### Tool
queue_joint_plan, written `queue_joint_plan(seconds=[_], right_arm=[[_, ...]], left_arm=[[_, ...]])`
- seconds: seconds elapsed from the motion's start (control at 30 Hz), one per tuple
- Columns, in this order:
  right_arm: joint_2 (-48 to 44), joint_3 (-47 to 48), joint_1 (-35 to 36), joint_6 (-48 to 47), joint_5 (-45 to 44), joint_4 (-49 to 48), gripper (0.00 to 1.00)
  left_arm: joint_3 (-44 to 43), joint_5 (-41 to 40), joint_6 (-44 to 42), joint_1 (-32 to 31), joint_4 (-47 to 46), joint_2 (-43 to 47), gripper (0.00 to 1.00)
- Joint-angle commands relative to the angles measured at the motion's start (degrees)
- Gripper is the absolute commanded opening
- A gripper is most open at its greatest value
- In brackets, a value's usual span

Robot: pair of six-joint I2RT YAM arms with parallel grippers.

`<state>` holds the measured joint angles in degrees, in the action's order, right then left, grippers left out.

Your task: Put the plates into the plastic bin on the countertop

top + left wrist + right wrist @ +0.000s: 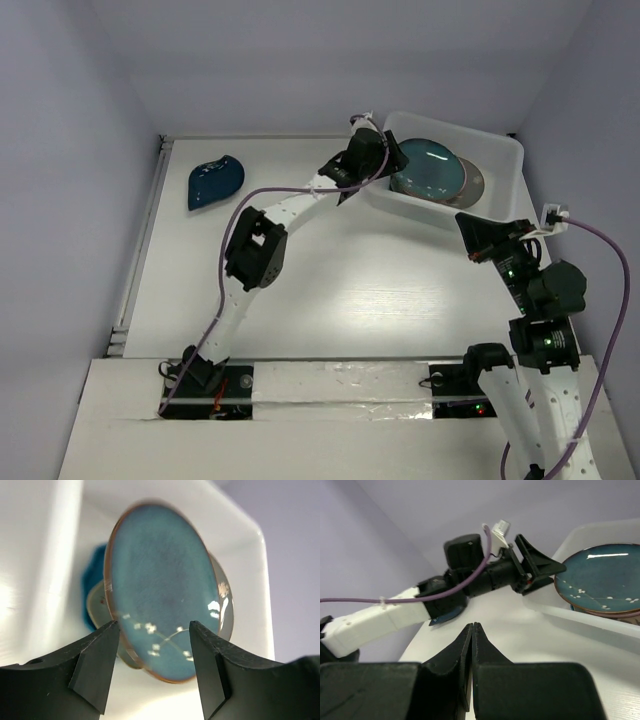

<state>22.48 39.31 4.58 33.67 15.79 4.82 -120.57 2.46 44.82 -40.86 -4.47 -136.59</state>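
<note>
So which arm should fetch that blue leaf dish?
Probably left: the leaf dish lies on that side and the left gripper is open; the right gripper is shut, farther away.

Translucent white plastic bin [503, 150] is sitting at the upper right of the top view on the white tabletop [370, 300]. Dark teal plate [428, 170] with pale speckles is lying topmost inside it. Grey plate [475, 184] is peeking out beneath on its right, and a bright blue plate [94, 577] is showing underneath in the left wrist view. Navy leaf-shaped dish [213, 182] is lying alone at upper left, well apart from the bin.
</note>
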Motion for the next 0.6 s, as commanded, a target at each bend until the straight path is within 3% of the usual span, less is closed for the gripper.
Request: queue_joint_plan(seconds=[0.0, 0.23, 0.33, 0.47, 0.5, 0.53, 0.57], right_arm=[[-0.68, 2.96, 0.52, -0.01, -0.50, -0.25, 0.04], [-1.12, 3.14, 0.52, 0.61, -0.32, -0.07, 0.04], [-1.12, 2.97, 0.52, 0.87, -0.06, -0.34, 0.04], [-0.51, 2.18, 0.52, 0.08, 0.03, -0.69, 0.00], [-0.25, 1.74, 0.52, 0.08, 0.38, -0.78, 0.00], [0.54, 1.47, 0.52, -0.01, 1.51, -1.56, 0.00], [0.98, 1.12, 0.52, 0.08, 2.22, -1.92, 0.00]], left_arm=[[1.12, -7.71, -9.03, 0.34, 2.27, 12.74, 0.55], [4.21, -5.36, -14.23, 2.10, 4.38, 17.24, 0.54], [8.49, -9.21, -14.06, 2.62, 5.89, 20.56, 0.49], [28.59, -9.41, -8.18, 8.22, -8.66, 31.37, 0.34], [36.91, -7.92, -6.25, 10.08, -11.24, 35.74, 0.30], [40.73, -7.13, -2.14, 12.10, -13.52, 37.79, 0.23], [44.68, -6.51, -0.19, 14.04, -17.81, 39.55, 0.10]])
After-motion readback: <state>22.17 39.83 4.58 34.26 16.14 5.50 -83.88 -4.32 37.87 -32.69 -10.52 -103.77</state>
